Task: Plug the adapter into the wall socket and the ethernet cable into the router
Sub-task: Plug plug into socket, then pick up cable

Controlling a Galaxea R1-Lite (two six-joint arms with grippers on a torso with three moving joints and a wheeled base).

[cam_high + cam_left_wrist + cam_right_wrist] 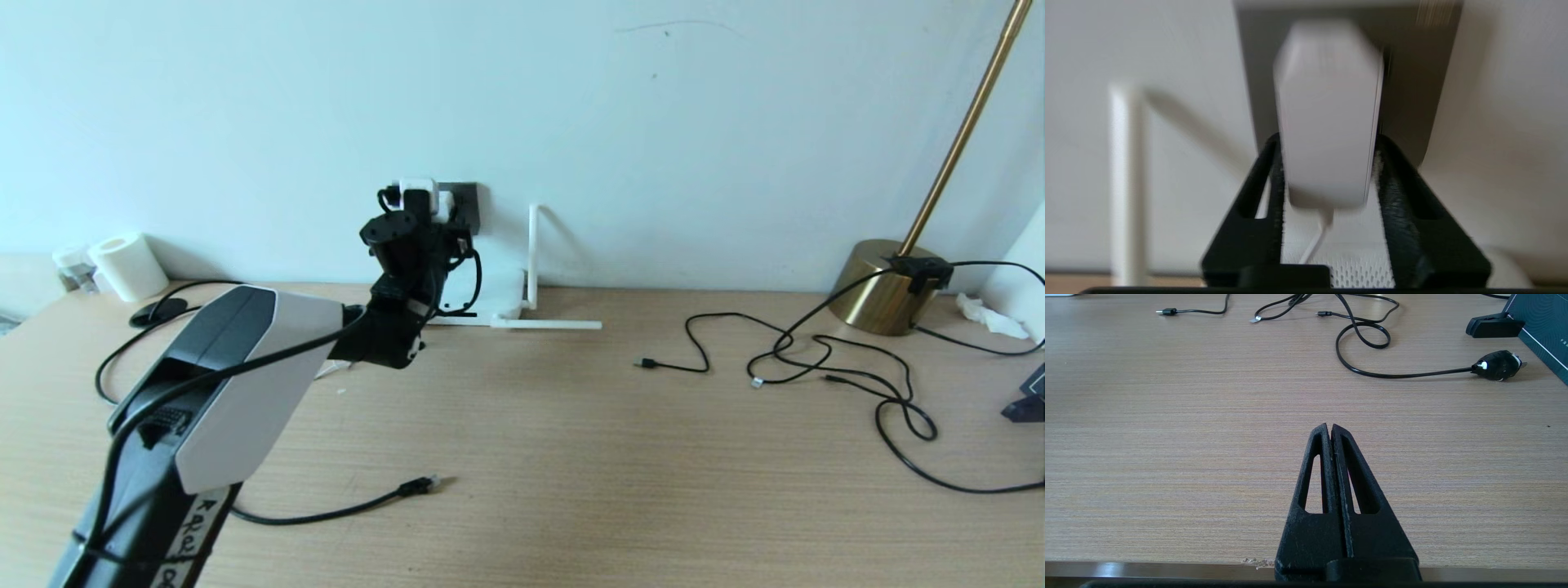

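The white adapter (pixel 416 189) (pixel 1329 114) sits against the dark grey wall socket (pixel 467 204) (pixel 1412 81). My left gripper (pixel 416 206) (pixel 1327 139) reaches up to it, its jaws standing loosely on either side of the adapter, with a thin gap at one pad. The thin white cord hangs down from the adapter. The white router (pixel 494 296) (pixel 1355 269) lies below the socket, one antenna (pixel 533 253) upright and another flat on the desk. The ethernet cable (pixel 418 485) lies on the desk near my left arm. My right gripper (pixel 1329 426) is shut over bare desk.
Thin black USB cables (pixel 816 359) sprawl at the right, by a brass lamp base (pixel 882 286). A paper roll (pixel 129 265) stands at the back left. A black plug (pixel 1496 367) and a dark box (pixel 1547 330) lie ahead of the right gripper.
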